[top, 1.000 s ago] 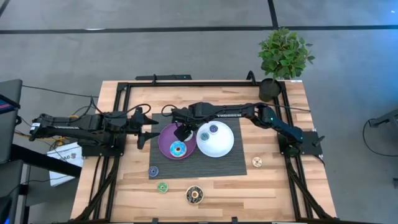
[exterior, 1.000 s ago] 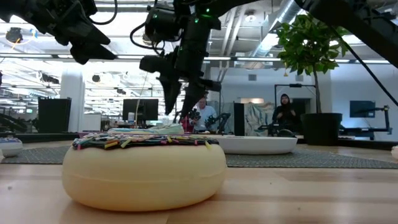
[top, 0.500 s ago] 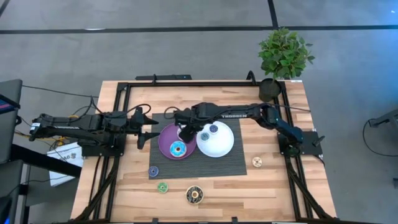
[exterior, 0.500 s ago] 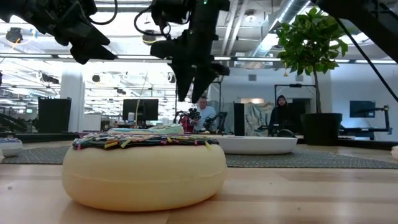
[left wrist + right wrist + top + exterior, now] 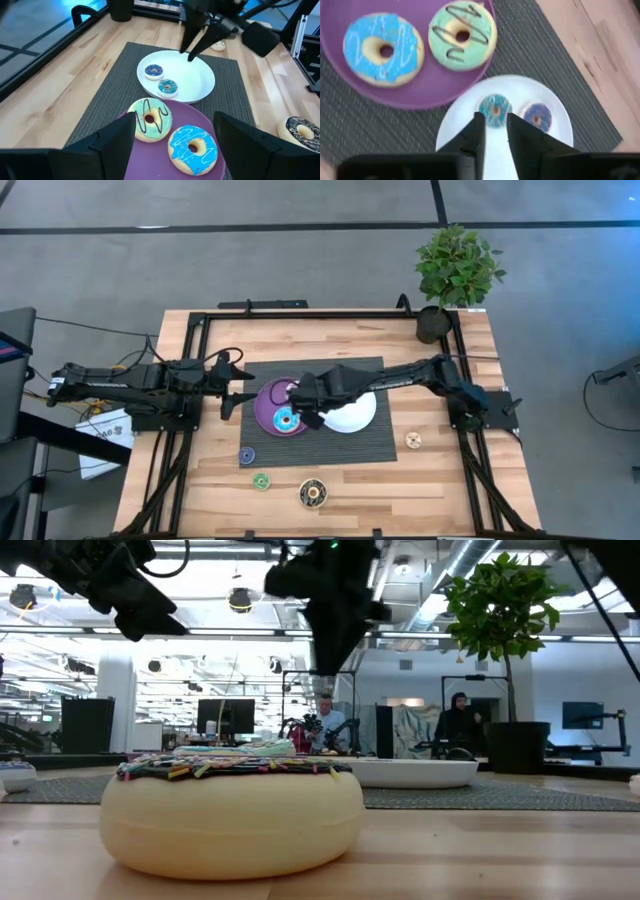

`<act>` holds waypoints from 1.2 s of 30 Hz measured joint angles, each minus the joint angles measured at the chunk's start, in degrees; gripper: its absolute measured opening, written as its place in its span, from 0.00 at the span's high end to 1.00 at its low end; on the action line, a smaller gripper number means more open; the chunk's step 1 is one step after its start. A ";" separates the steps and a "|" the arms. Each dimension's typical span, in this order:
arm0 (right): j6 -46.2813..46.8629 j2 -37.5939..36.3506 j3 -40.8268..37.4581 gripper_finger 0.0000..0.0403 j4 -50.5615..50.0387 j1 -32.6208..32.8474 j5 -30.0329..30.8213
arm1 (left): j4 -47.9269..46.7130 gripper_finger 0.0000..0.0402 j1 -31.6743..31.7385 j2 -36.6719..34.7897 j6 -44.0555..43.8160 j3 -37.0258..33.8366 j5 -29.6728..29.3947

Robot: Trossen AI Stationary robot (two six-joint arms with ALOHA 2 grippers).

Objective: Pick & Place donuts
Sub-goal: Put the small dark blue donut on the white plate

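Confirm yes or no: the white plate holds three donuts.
No. In the left wrist view the white plate holds only two small donuts, a dark blue one and a teal one.
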 joint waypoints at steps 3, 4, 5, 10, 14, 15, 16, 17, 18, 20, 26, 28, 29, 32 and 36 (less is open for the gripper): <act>0.84 -4.40 -6.55 0.93 3.43 1.60 0.04 | 0.14 0.36 0.00 0.00 0.26 0.00 0.01; 1.03 -6.43 -9.50 0.96 5.71 2.23 0.04 | 0.27 0.36 -0.02 0.00 0.75 0.00 0.16; 1.05 -8.62 -12.80 0.98 8.38 2.91 0.04 | 0.32 0.36 -0.02 0.01 1.25 0.00 0.58; 1.09 -21.45 -31.80 0.97 23.88 6.30 0.02 | 1.03 0.36 -0.36 0.49 1.62 0.83 0.83; 0.70 -32.01 -46.08 0.99 33.88 8.97 -0.05 | 1.07 0.36 -2.17 2.61 1.47 2.83 -1.80; 0.68 -34.64 -49.15 1.00 36.01 9.70 -0.06 | 1.11 0.36 -2.74 3.44 1.46 3.49 -2.69; 0.67 -37.33 -52.18 0.99 37.69 10.42 -0.07 | 1.17 0.36 -3.34 4.35 1.45 4.12 -3.65; 0.68 -39.84 -55.00 0.99 39.36 11.12 -0.14 | 1.15 0.36 -3.96 5.30 1.45 4.71 -4.66; 0.65 -42.29 -57.50 0.99 41.12 11.89 -0.18 | 1.11 0.36 -4.52 6.28 1.45 5.33 -5.58; 0.59 -47.35 -62.43 1.00 43.68 13.63 -0.18 | 1.02 0.36 -5.62 8.22 1.56 6.44 -6.72; 0.59 -59.77 -72.85 0.99 43.69 18.69 -0.42 | 1.09 0.36 -8.07 13.61 1.96 9.52 -8.98; 0.61 -62.15 -74.69 0.99 42.06 19.69 -0.37 | 0.98 0.36 -8.78 15.35 1.84 10.65 -9.05; 0.63 -62.99 -75.25 0.99 41.43 19.95 -0.39 | 0.96 0.36 -9.23 16.11 1.30 11.15 -9.18; 2.21 -63.96 -75.91 0.99 41.70 19.92 -0.19 | -0.05 0.36 -10.87 18.78 -1.59 13.50 -11.73; -3.33 -63.31 -75.95 1.00 41.78 19.87 -0.18 | -6.94 0.36 -14.29 23.35 -8.20 18.18 -16.46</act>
